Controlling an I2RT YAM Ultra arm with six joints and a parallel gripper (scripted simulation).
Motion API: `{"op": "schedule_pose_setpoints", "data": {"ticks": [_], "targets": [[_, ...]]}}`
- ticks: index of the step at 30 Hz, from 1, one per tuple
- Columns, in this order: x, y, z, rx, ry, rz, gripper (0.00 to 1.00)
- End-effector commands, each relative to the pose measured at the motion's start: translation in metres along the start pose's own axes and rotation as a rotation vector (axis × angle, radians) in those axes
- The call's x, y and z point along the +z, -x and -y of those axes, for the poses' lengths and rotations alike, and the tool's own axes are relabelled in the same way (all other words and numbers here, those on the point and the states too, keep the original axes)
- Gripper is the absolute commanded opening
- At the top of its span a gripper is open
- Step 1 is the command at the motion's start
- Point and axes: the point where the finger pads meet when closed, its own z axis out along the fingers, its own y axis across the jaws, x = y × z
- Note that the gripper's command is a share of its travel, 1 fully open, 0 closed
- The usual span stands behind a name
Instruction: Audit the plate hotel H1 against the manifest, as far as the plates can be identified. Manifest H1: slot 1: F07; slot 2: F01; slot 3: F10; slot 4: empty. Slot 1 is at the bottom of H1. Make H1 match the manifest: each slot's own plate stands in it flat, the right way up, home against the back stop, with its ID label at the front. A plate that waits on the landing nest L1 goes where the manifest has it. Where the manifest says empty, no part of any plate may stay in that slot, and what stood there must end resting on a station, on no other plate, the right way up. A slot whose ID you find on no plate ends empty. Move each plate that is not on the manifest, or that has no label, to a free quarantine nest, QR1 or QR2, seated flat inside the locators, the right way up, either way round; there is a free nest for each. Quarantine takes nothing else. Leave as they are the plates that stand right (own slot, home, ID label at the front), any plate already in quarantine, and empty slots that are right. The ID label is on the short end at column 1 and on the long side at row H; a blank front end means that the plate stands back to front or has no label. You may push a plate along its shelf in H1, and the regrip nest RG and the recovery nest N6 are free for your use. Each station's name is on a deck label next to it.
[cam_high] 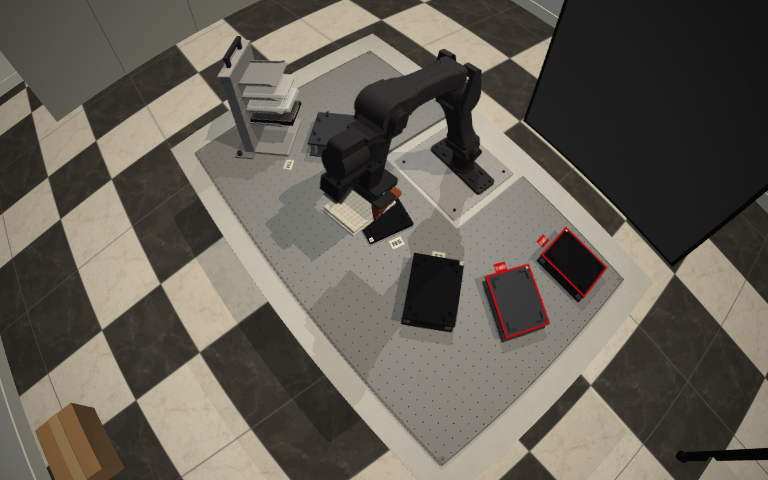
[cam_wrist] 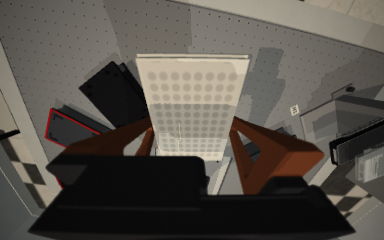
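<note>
From the top view, I am seeing the arm holding the gripper (cam_high: 378, 208) over the black nest (cam_high: 390, 223) by the N6 label (cam_high: 397, 242), with the cream well plate (cam_high: 350, 213) under it. In the wrist view, the brown fingers are clamping the well plate (cam_wrist: 192, 105) by its long sides.

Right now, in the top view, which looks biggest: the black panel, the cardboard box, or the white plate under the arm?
1. Black panel, by far.
2. Cardboard box.
3. White plate, though the arm hides part of it.
</note>
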Motion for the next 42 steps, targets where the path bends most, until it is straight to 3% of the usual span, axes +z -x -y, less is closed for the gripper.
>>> {"op": "schedule_pose_setpoints", "data": {"ticks": [1,19,42], "targets": [[-0.012,0.007,0.0,0.026,0.011,-0.23,0.86],[-0.012,0.007,0.0,0.026,0.011,-0.23,0.86],[-0.015,0.0,-0.07,-0.323,0.051,-0.226,0.86]]}}
